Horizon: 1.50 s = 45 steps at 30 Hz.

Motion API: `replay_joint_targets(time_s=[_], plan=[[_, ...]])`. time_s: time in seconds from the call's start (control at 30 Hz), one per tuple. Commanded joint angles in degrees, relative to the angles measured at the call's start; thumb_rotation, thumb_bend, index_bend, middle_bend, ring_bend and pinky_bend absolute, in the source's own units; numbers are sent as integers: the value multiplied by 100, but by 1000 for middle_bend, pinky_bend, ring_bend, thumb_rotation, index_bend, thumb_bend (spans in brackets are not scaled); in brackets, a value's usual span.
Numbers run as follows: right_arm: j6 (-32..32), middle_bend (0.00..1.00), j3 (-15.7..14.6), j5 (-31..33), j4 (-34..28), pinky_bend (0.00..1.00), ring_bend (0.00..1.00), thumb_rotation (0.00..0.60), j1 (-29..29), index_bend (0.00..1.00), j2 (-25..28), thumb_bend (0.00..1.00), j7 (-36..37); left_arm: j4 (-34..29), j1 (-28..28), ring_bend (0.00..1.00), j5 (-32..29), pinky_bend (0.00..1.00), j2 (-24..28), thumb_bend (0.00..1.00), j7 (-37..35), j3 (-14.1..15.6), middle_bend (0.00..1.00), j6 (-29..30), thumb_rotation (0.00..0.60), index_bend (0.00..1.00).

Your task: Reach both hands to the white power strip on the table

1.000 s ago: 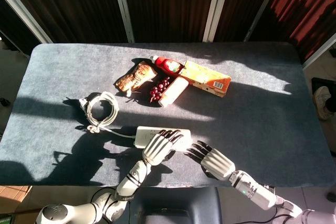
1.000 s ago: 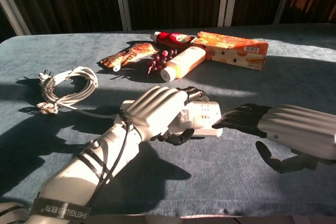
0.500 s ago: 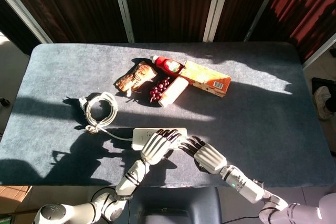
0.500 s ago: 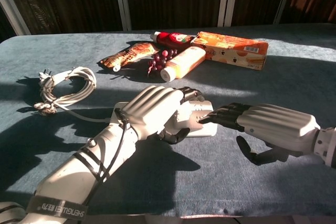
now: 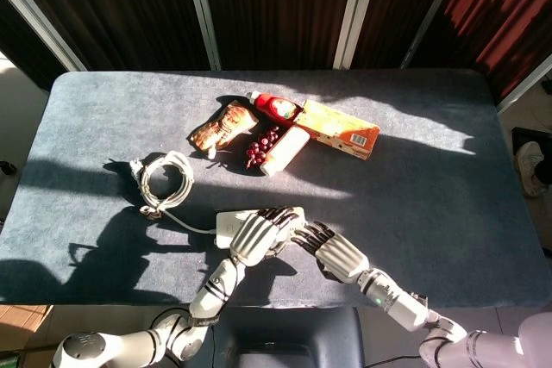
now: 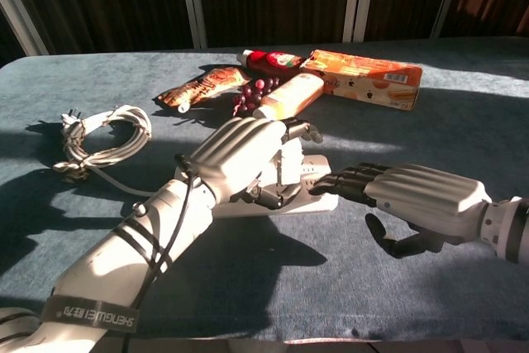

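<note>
Now both arms have closed in on the near-centre of the grey counter [image 5: 448, 204]. Over the last second my right hand [image 6: 413, 197] has slid leftward from a spot right beside the white power strip [image 6: 318, 173] until its dark fingers [image 6: 343, 179] lie across the strip's right end; in the head view they meet it too. My left hand [image 6: 240, 159] was already over the strip and has risen a little, holding a white plug between its fingers and thumb. The right hand's fingers are extended, laid on the strip and not wrapped round it.

The strip itself has shifted slightly leftward and now sits a little askew, its right end lifted or tilted in the chest view. Its coiled cord [image 5: 164, 180] lies further left, trailing back to the strip.

Judgement: with my right hand steadying the strip, my left looks to be pulling the white plug out of it. The snack packets and grapes [image 5: 261, 146] further back are untouched.
</note>
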Motion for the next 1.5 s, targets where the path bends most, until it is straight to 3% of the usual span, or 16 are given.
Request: replay_joint_targets(time_s=[0.03,0.27,0.43,0.5,0.67,0.97,1.07,1.17,1.27,1.5], plan=[[95,190,9,13,-58,123,50,600,-9,154,60,933,-44,-211,-59,396,39,492,154,532,59,-98,407,89,600,274],[821,190,-30,-214,-294,123,51,600,-181,135,469,920,-125,-942,82,397,57,483,916,524,216,-233,404,389,600,274],[1128,188,-49,-264,-461,121,50,600,-298,94,727,703,-72,-1167,228,392,33,454,1295,510,294,-186,394,464,600,265],[1856,185,11,-312,-767,119,50,600,-579,75,1217,622,202,-1303,679,378,-210,436,1849,489,279,-12,378,557,600,247],[2463,176,-49,-450,-1128,118,42,600,-858,55,1850,605,444,-1467,1166,340,-602,365,2596,457,-100,302,337,303,600,208],[2652,164,-118,-495,-1400,117,28,600,-1094,30,2196,604,197,-1115,1496,319,-736,323,2883,443,-507,609,311,64,600,183],[2608,157,-101,-430,-1421,117,23,600,-1130,20,2226,604,130,-1190,1591,247,-705,265,2962,432,-634,709,259,44,600,148],[2574,154,-94,-404,-1446,117,21,600,-1161,13,2231,603,56,-1199,1636,113,-667,215,2963,414,-684,761,130,31,600,44],[2545,154,-95,-387,-1472,118,21,600,-1192,9,2236,603,2,-1237,1667,11,-674,194,2935,388,-612,806,13,-30,600,0],[2707,123,-139,-225,-1526,109,2,600,-1473,0,2440,603,-91,-1525,1783,0,-336,176,3129,367,-571,902,0,331,600,0]])
